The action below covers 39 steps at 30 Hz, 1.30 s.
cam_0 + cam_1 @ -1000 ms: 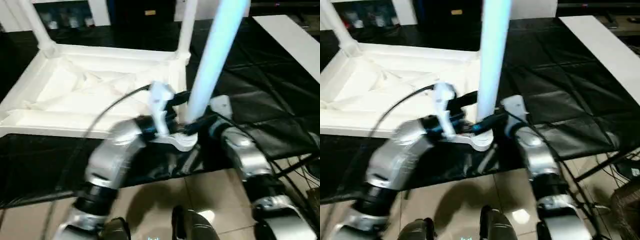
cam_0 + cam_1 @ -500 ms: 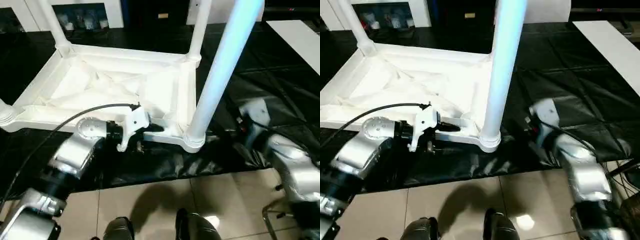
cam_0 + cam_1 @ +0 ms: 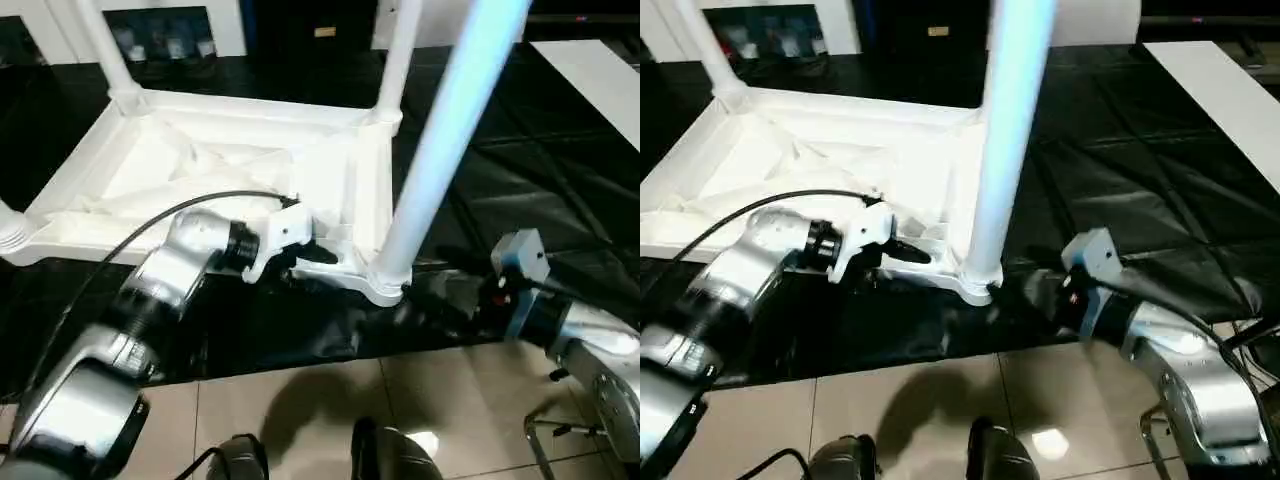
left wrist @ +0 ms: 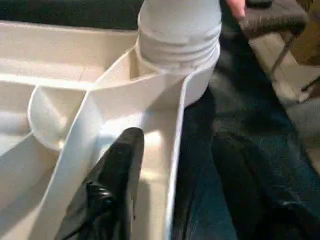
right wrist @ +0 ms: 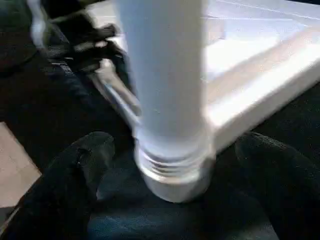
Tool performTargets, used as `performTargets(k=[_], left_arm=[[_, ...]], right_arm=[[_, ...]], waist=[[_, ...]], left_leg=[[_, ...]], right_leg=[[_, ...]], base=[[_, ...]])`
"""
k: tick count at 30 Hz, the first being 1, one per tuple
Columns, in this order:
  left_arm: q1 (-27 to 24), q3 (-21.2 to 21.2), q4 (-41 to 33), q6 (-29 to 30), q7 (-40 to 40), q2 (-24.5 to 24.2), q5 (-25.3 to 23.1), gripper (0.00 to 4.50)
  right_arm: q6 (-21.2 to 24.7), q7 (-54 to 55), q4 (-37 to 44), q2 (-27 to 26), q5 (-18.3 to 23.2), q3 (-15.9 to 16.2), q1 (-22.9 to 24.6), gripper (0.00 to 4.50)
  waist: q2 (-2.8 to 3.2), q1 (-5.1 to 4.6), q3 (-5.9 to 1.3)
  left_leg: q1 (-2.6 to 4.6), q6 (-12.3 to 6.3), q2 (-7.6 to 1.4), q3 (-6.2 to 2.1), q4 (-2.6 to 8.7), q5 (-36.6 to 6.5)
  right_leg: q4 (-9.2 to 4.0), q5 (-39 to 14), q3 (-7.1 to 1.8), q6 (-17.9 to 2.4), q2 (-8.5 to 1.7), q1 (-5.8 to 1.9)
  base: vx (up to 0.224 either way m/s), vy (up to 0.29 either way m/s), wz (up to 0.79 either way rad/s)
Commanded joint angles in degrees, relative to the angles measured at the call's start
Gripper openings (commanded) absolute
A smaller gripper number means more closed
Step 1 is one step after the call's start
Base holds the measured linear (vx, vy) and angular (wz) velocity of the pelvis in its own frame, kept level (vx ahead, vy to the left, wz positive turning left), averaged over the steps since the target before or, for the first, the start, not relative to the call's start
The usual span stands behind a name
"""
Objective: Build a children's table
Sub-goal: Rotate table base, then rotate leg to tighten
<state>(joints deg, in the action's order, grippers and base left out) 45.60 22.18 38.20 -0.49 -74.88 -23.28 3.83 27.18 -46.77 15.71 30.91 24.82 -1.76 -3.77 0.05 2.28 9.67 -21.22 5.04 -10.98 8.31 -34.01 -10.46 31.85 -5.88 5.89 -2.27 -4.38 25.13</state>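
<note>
Head view: the table top [image 3: 215, 170] is lying upside down on a black sheet [image 3: 520, 170] across the upper left and centre of the frame, ribs showing. Four legs are standing in its sockets: two at the back corners, one at the near left corner and a near leg [image 3: 440, 150] rising from the near right corner, centre right. The left gripper [image 3: 318, 255] is reaching in from lower left, its fingers at the near rim just left of that corner. Half a second ago it sat further left along the rim; a second ago both grippers were crowding the foot of the near leg. The right gripper [image 3: 1015, 290] is now sitting low at centre right, just beside the corner socket with its open fingers at the foot of the leg.

Left wrist view: one black finger [image 4: 112, 185] is lying inside the rim channel, the other [image 4: 240, 185] outside it over the sheet, so the jaws are straddling the rim wall, half closed. The leg's threaded foot [image 4: 179, 47] is sitting in the socket at the top.

Right wrist view: the fingers [image 5: 75, 175] are spreading wide on either side of the leg's base [image 5: 172, 165], touching nothing.
</note>
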Motion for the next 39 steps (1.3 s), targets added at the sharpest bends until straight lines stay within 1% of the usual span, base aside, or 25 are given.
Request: performTargets(k=[1, 3, 4, 7, 9, 10, 11, 13, 16, 18, 19, 20, 21, 23, 25, 26, 28, 31, 32, 33, 34, 35, 37, 38, 39], left_arm=[[0.73, 0.85, 1.23, -1.14, -1.06, 0.16, -1.07, 2.13], [1.79, 0.93, 3.04, -1.63, -1.86, 0.52, -1.30, 2.04], [3.50, 1.39, 6.05, -3.26, -2.69, 0.93, -2.48, 1.97], [4.45, 1.52, 8.01, -4.78, -2.70, 1.24, -3.22, 1.63], [5.43, 1.30, 10.41, -6.15, -3.15, 1.80, -3.61, 1.52], [5.43, 1.30, 10.41, -6.15, -3.15, 1.80, -3.61, 1.26], [5.67, 1.34, 11.04, -6.69, -2.92, 1.98, -3.90, 1.26], [6.03, 1.69, 12.26, -7.96, -2.28, 2.23, -4.70, 1.16], [6.65, 1.42, 14.23, -9.32, -2.20, 2.94, -5.27, 0.84], [6.75, 1.38, 14.53, -9.49, -2.23, 3.08, -5.34, 0.78], [7.21, 1.36, 15.78, -10.33, -2.53, 3.41, -5.79, 0.77], [7.43, 1.41, 16.34, -10.67, -2.76, 3.55, -6.02, 0.58], [7.48, 1.44, 16.48, -10.75, -2.85, 3.58, -6.10, 0.58], [7.64, 1.55, 16.88, -11.06, -3.23, 3.67, -6.33, 0.36], [7.69, 0.85, 16.93, -10.46, -3.71, 3.99, -5.59, 0.30], [7.59, 0.44, 16.86, -9.68, -4.75, 4.18, -4.98, 0.09], [7.13, 0.42, 16.36, -8.62, -5.55, 4.11, -4.76, 0.09], [6.23, 0.13, 15.78, -7.23, -6.87, 4.10, -4.21, 0.09], [4.65, 0.53, 15.11, -4.77, -5.82, 3.44, -5.13, 0.09], [4.65, 0.53, 15.11, -4.77, -5.82, 3.44, -5.13, 0.09], [4.02, 0.87, 14.86, -3.91, -5.18, 3.02, -5.81, 0.09], [3.07, 1.36, 14.47, -2.95, -4.13, 2.29, -6.82, 0.09], [1.08, 0.41, 13.34, -0.73, -0.28, 1.06, -7.74, 0.09], [0.02, -0.87, 12.03, 1.12, 2.40, 0.64, -7.54, 0.09], [0.02, -0.87, 12.03, 1.12, 2.40, 0.64, -7.54, 0.09]], right_arm=[[1.21, -0.56, 1.60, 1.07, 0.78, 0.11, 0.72, 4.50], [2.31, -0.93, 2.60, 1.92, 0.86, 0.72, 1.21, 4.50], [3.79, -2.02, 4.02, 3.63, 0.75, 2.13, 2.20, 4.50], [4.17, -2.74, 4.68, 4.45, 0.74, 2.75, 2.84, 4.50], [4.31, -3.89, 5.58, 5.14, 1.15, 2.97, 3.69, 4.50], [4.31, -3.89, 5.58, 5.14, 1.15, 2.97, 3.69, 4.50], [4.36, -3.94, 5.78, 5.20, 1.22, 2.87, 3.90, 4.50], [4.47, -3.90, 6.04, 5.40, 1.42, 2.81, 4.14, 4.50], [4.88, -3.76, 6.43, 5.80, 1.72, 2.97, 4.20, 4.50], [4.95, -3.71, 6.44, 5.84, 1.77, 3.00, 4.18, 4.50], [4.98, -3.79, 6.50, 5.83, 1.65, 2.97, 4.14, 4.50], [4.86, -3.89, 6.43, 5.77, 1.51, 2.91, 4.08, 4.50], [4.78, -3.96, 6.39, 5.75, 1.49, 2.87, 4.04, 4.50], [4.32, -4.31, 6.20, 5.54, 1.67, 2.51, 3.84, 4.50], [2.51, -3.37, 5.48, 4.46, 1.24, 1.62, 3.30, 4.50], [2.38, -2.75, 4.70, 3.64, 2.17, 0.55, 2.36, 4.50], [1.40, -1.55, 3.75, 2.96, 1.67, -0.02, 1.40, 4.50], [-0.24, -0.16, 2.54, 2.34, 0.44, -0.34, 0.31, 4.50], [-0.58, -0.17, 1.33, 2.22, 0.55, -0.79, -0.92, 4.50], [-0.58, -0.17, 1.33, 2.22, 0.55, -0.79, -0.92, 4.50], [-0.31, -0.30, 0.99, 2.50, 0.50, -0.77, -1.37, 4.50], [-0.08, -0.58, 0.43, 2.81, 0.52, -0.78, -1.96, 4.50], [0.00, -1.35, -0.59, 3.22, 0.31, -0.52, -2.89, 4.50], [-0.15, -1.55, -1.12, 3.20, 0.14, -0.31, -3.35, 4.50], [-0.15, -1.55, -1.12, 3.20, 0.14, -0.31, -3.35, 4.50]], waist=[[-0.36, 0.44, -5.49], [-0.32, 0.61, -5.54], [-0.19, 0.88, -5.68], [-0.23, 1.32, -5.74], [-0.33, 1.64, -5.72], [-0.39, 1.71, -5.70], [-0.35, 1.71, -5.64], [-0.40, 1.69, -5.64], [-0.42, 1.75, -5.58], [-0.45, 1.76, -5.50], [-0.65, 1.73, -5.49], [-0.55, 1.81, -5.44], [-0.55, 1.81, -5.44], [-0.61, 1.83, -5.38], [-0.56, 1.87, -5.44], [-0.55, 1.83, -5.47], [-0.47, 1.84, -5.48], [-0.49, 1.70, -5.67], [-0.49, 1.70, -5.98], [-0.49, 1.70, -5.98], [-0.40, 1.69, -5.94], [-0.48, 1.68, -6.13], [-0.49, 1.49, -6.18], [-0.52, 1.40, -6.14], [-0.52, 1.40, -6.14]], left_leg=[[0.10, -5.85, -0.24, 0.32, 3.81, -10.04], [0.18, -5.77, -0.22, 0.37, 3.82, -9.50], [0.07, -6.17, -0.35, 0.32, 3.85, -8.56], [0.05, -6.25, -0.43, 0.36, 3.82, -8.42], [-0.05, -6.04, -0.21, 0.43, 3.80, -7.93], [-0.14, -5.91, -0.30, 0.36, 3.86, -7.91], [-0.21, -5.89, -0.26, 0.34, 3.86, -7.93], [-0.17, -5.82, -0.17, 0.40, 3.83, -7.85], [-0.08, -5.71, -0.12, 0.38, 3.82, -8.03], [-0.05, -5.71, -0.15, 0.38, 3.87, -8.38], [-0.09, -5.67, -0.12, 0.39, 3.85, -8.48], [-0.05, -5.58, -0.02, 0.36, 3.83, -8.71], [-0.05, -5.58, -0.02, 0.36, 3.83, -8.71], [-0.01, -5.37, 0.01, 0.33, 3.85, -9.21], [-0.05, -5.20, -0.07, 0.27, 3.87, -9.25], [0.01, -5.21, 0.02, 0.28, 3.87, -9.19], [-0.01, -5.18, -0.05, 0.24, 3.87, -9.01], [-0.03, -5.23, -0.20, 0.28, 3.90, -8.15], [-0.07, -5.69, -0.41, 0.29, 3.88, -7.28], [-0.07, -5.69, -0.41, 0.29, 3.88, -7.28], [-0.09, -6.11, -0.45, 0.34, 3.89, -6.76], [-0.19, -6.73, -0.58, 0.36, 3.88, -5.89], [-0.23, -7.02, -0.53, 0.44, 3.86, -6.19], [-0.13, -7.05, -0.50, 0.55, 3.84, -6.58], [-0.13, -7.05, -0.50, 0.55, 3.84, -6.58]], right_leg=[[-5.15, -30.93, -1.68, -2.51, -2.77, -4.55], [-5.05, -30.39, -1.80, -3.19, -2.90, -4.77], [-4.82, -28.11, -1.94, -3.89, -2.86, -4.88], [-4.59, -27.00, -2.06, -4.68, -3.10, -5.01], [-4.75, -27.71, -2.01, -4.09, -3.08, -5.16], [-4.64, -27.77, -1.96, -4.09, -3.14, -5.26], [-4.74, -28.08, -1.93, -3.98, -3.14, -5.27], [-4.87, -28.32, -1.89, -3.76, -3.04, -5.20], [-5.07, -29.25, -1.81, -3.27, -3.03, -5.20], [-5.21, -29.97, -1.76, -3.16, -3.05, -5.12], [-5.22, -30.29, -1.73, -2.98, -3.02, -5.17], [-5.40, -31.53, -1.65, -2.42, -3.07, -5.12], [-5.40, -31.53, -1.65, -2.42, -3.07, -5.12], [-5.62, -32.86, -1.54, -1.72, -3.08, -5.07], [-5.58, -33.15, -1.51, -1.53, -3.23, -5.07], [-5.62, -33.07, -1.47, -1.64, -3.22, -5.02], [-5.56, -32.68, -1.47, -1.86, -3.19, -5.05], [-5.12, -30.43, -1.66, -3.06, -3.26, -5.06], [-4.52, -27.89, -1.86, -4.47, -3.36, -5.21], [-4.52, -27.89, -1.86, -4.47, -3.36, -5.21], [-4.45, -26.74, -1.92, -5.27, -3.33, -5.19], [-3.98, -24.35, -2.06, -6.49, -3.32, -5.35], [-3.88, -24.08, -2.09, -6.90, -3.33, -5.44], [-4.06, -25.43, -2.08, -6.69, -3.33, -5.26], [-4.06, -25.43, -2.08, -6.69, -3.33, -5.26]], base=[[0.000, 0.000, 0.00], [0.000, 0.000, 0.00], [0.000, 0.000, 0.00], [0.000, 0.000, 0.00], [0.000, 0.000, 0.00], [0.000, 0.000, 0.00], [0.000, 0.000, 0.00], [0.000, 0.000, 0.00], [0.000, 0.000, 0.00], [0.000, 0.000, 0.00], [0.000, 0.000, 0.00], [0.000, 0.000, 0.00], [0.000, 0.000, 0.00], [0.000, 0.000, 0.00], [0.000, 0.000, 0.00], [0.000, 0.000, 0.00], [0.000, 0.000, 0.00], [0.000, 0.000, 0.00], [0.000, 0.000, 0.00], [0.000, 0.000, 0.00], [0.000, 0.000, 0.00], [0.000, 0.000, 0.00], [0.000, 0.000, 0.00], [0.000, 0.000, 0.00], [0.000, 0.000, 0.00]])
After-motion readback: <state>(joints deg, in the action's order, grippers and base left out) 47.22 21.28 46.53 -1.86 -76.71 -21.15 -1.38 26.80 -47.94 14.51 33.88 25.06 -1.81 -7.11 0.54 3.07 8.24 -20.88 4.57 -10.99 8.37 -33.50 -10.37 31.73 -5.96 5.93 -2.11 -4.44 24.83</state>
